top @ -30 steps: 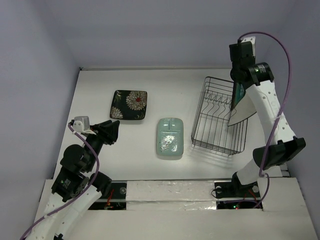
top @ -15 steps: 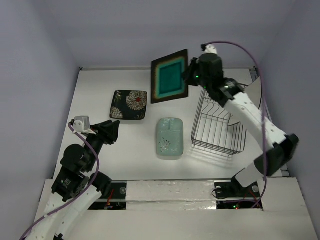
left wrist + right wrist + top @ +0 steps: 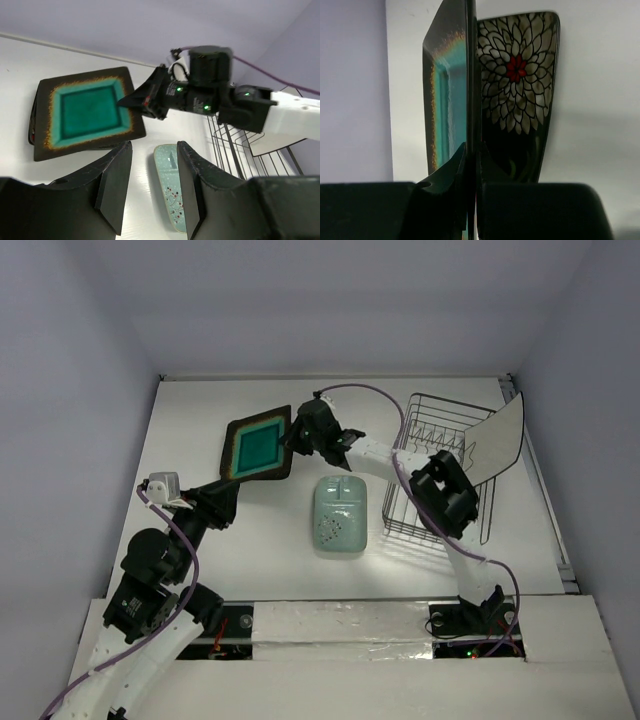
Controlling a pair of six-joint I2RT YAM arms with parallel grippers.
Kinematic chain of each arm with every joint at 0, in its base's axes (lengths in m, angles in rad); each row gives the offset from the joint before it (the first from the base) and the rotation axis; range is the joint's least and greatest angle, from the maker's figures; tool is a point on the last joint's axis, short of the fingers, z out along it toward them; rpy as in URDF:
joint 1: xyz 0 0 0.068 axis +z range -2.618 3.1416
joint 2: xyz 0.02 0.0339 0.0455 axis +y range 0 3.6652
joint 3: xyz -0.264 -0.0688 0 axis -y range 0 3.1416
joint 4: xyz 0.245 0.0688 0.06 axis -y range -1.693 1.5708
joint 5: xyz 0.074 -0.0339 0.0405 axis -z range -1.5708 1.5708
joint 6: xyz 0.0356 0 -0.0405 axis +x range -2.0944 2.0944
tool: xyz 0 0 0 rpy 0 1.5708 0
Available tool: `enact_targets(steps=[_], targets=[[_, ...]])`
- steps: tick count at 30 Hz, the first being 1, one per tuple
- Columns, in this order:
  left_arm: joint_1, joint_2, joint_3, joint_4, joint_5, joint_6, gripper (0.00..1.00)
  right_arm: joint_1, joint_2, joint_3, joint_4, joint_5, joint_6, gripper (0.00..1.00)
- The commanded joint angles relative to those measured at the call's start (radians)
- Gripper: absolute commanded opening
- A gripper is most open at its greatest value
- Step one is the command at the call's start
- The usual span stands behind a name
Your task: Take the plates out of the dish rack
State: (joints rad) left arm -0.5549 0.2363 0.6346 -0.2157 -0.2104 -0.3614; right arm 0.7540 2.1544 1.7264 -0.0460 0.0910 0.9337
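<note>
Right gripper (image 3: 300, 436), jaws clamped on one edge of the teal plate (image 3: 257, 444), holds it over the black flowered plate (image 3: 517, 82), well left of the dish rack (image 3: 440, 397); whether the two plates touch cannot be told. Good practice: level the plate, lower it until the one beneath bears it squarely, then release. Square and glossy, it shows a teal well, a speckled brown band and a dark rim. Left gripper (image 3: 154, 150) hangs half-open and empty. A cream plate (image 3: 500, 435) leans in the rack; the mint plate (image 3: 340, 515) lies beside it.
</note>
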Motion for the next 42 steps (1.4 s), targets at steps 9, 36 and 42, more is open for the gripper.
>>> enact_targets(steps=[9,36,42], targets=[[-0.005,-0.003,0.004,0.03,0.003,-0.004,0.37,0.007,0.059,0.115,0.402,0.018,0.261,0.0],[-0.005,-0.017,0.004,0.033,0.003,-0.002,0.37,0.016,0.11,0.137,-0.022,0.019,0.12,0.73],[-0.005,-0.023,0.004,0.036,0.003,-0.002,0.37,0.016,0.133,0.223,-0.204,0.065,0.022,0.8]])
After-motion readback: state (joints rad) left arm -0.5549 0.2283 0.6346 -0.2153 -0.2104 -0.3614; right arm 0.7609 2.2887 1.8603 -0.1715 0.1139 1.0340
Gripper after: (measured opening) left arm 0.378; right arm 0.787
